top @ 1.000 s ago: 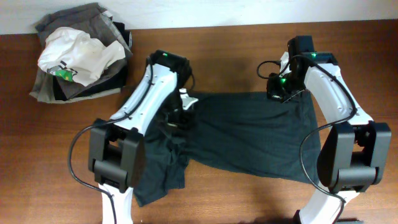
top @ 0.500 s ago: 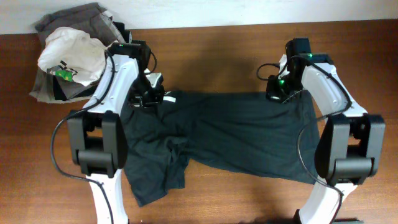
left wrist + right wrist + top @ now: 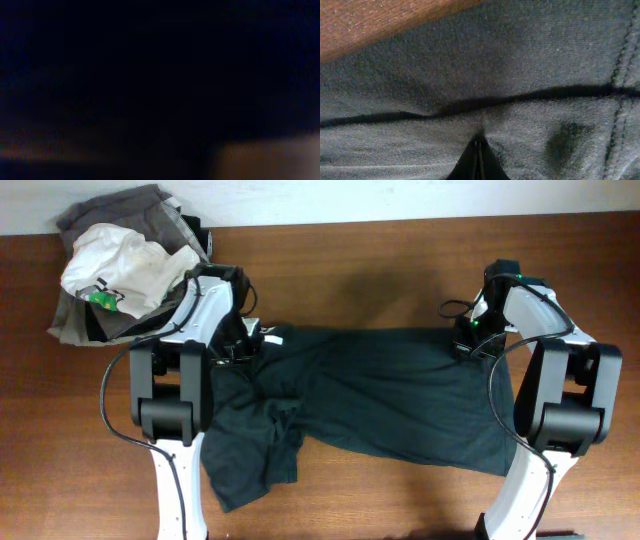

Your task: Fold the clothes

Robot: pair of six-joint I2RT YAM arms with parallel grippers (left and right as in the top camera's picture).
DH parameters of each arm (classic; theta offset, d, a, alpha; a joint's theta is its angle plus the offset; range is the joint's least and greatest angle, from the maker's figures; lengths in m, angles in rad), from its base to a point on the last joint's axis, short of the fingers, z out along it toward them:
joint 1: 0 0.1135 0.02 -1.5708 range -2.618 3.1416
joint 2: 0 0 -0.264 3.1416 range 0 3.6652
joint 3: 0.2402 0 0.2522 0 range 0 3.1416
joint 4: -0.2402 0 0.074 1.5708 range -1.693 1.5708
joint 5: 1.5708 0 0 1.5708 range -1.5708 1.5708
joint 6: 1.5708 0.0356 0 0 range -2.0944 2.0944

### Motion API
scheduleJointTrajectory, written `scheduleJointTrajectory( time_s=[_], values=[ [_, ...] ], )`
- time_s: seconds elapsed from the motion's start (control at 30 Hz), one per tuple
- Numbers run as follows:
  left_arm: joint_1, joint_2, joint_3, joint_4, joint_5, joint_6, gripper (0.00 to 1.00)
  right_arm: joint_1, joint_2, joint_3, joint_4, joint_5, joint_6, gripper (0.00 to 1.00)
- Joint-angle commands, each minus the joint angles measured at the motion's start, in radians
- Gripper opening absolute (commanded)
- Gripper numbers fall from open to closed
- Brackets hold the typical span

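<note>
The clothes (image 3: 390,400), a very dark T-shirt, lie spread across the middle of the table, with one part bunched toward the front left. My left gripper (image 3: 243,348) is down on the shirt's upper left corner, beside a small white label (image 3: 268,338). Dark cloth (image 3: 150,75) fills the left wrist view and hides the jaws. My right gripper (image 3: 470,345) sits at the upper right corner. In the right wrist view its fingers (image 3: 478,142) are shut tight together, with the clothes (image 3: 520,75) puckered at their tips.
A heap of garments lies at the back left: a crumpled white garment with a green mark (image 3: 125,270) on top of grey folded garments (image 3: 110,220). Brown wooden table (image 3: 350,270) shows behind the shirt and along the front.
My left arm moved further left to the shirt's upper left corner, where its jaws closed. My right gripper shifted slightly right along the top edge, and the shirt's upper edge is about as wide as before.
</note>
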Motion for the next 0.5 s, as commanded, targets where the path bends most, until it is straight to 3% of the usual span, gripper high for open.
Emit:
scheduleJointTrajectory(
  time_s=[0.0, 0.1, 0.3, 0.47],
  values=[
    [0.040, 0.045, 0.002, 0.030, -0.101, -0.081, 0.04, -0.007, 0.086, -0.016, 0.027, 0.053, 0.015, 0.04],
    [0.064, 0.044, 0.002, 0.039, -0.195, -0.167, 0.04, -0.010, 0.086, -0.016, 0.059, 0.113, 0.037, 0.04],
    [0.095, 0.044, 0.004, 0.048, -0.196, -0.177, 0.09, -0.055, 0.086, 0.001, 0.151, 0.127, 0.042, 0.04],
    [0.085, 0.017, 0.043, 0.032, -0.185, -0.177, 0.08, -0.091, 0.085, 0.167, 0.039, 0.123, 0.022, 0.04]
  ],
)
